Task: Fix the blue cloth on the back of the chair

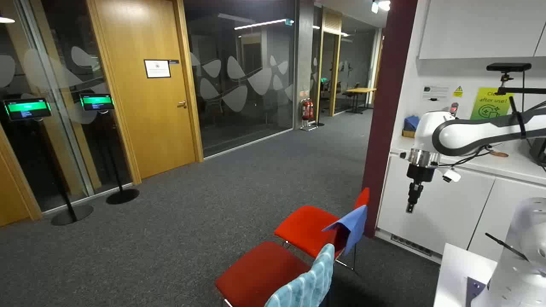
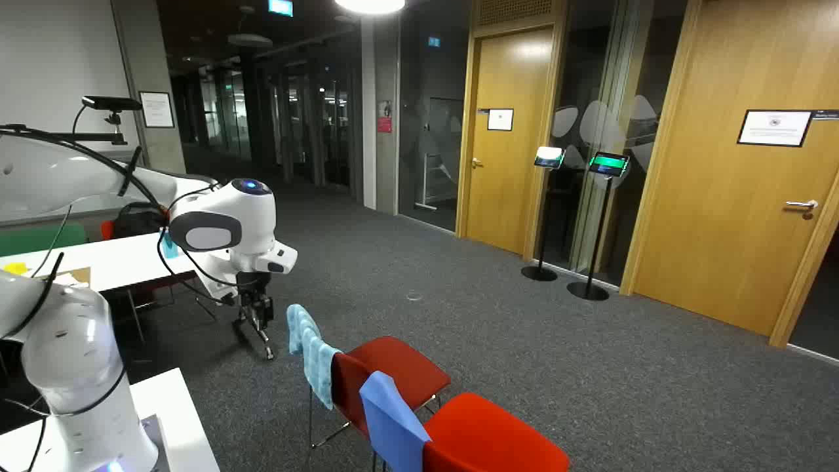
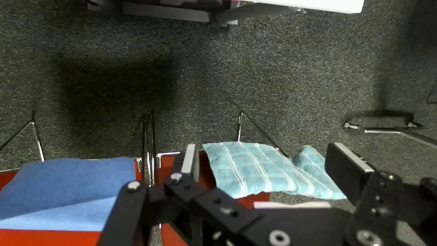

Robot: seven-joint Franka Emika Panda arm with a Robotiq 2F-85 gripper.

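The royal-blue cloth [image 1: 355, 225] hangs over the back of the chair with the bright red seat [image 1: 305, 226]. It sits toward the end of the back nearer the other chair, leaving red backrest bare at the other end. One flap juts out over the seat side. The cloth [image 2: 392, 423] and chair [image 2: 498, 432] also show in an exterior view, and the cloth [image 3: 68, 188] lies at lower left in the wrist view. My gripper [image 3: 268, 162] is open and empty, fingers apart. It is above and behind the chairs, apart from both cloths; it also shows in both exterior views [image 1: 410, 208] [image 2: 267, 353].
A darker red chair [image 1: 264, 273] stands beside the task chair. A striped teal cloth [image 3: 252, 171] hangs skewed over its back, part sticking out past the end. A white table [image 2: 174, 400] carries the robot base. A counter [image 1: 490, 170] and dark purple column [image 1: 386, 106] stand near the arm.
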